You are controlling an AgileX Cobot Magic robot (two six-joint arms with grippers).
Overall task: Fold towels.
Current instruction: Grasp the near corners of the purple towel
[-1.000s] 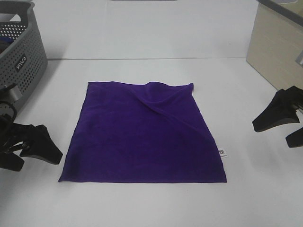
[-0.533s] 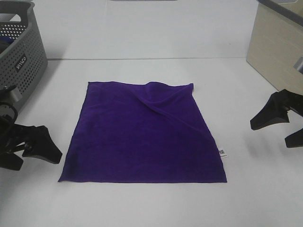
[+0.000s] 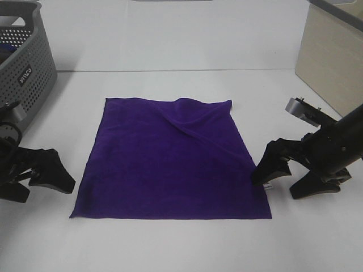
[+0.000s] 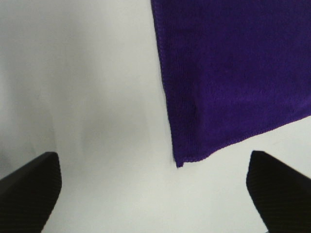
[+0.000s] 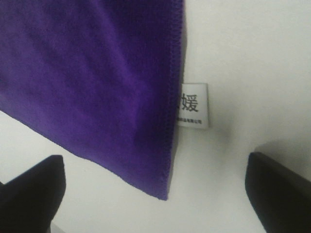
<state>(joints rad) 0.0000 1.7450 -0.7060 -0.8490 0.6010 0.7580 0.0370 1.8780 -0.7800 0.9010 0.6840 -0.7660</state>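
The deep purple towel lies spread flat on the white table, with a raised crease near its far edge. Its small white tag sticks out of the right edge near the front corner. My left gripper is open and empty, just left of the towel's front left corner. My right gripper is open and empty, low at the towel's right edge by the tag. In the right wrist view the towel's front right corner lies between the fingers.
A gray perforated basket stands at the far left. A beige box stands at the far right. The table's far edge runs behind the towel.
My right gripper has moved left and down, from the right margin to the towel's right edge at the tag. The left gripper has barely moved. The towel has not moved.
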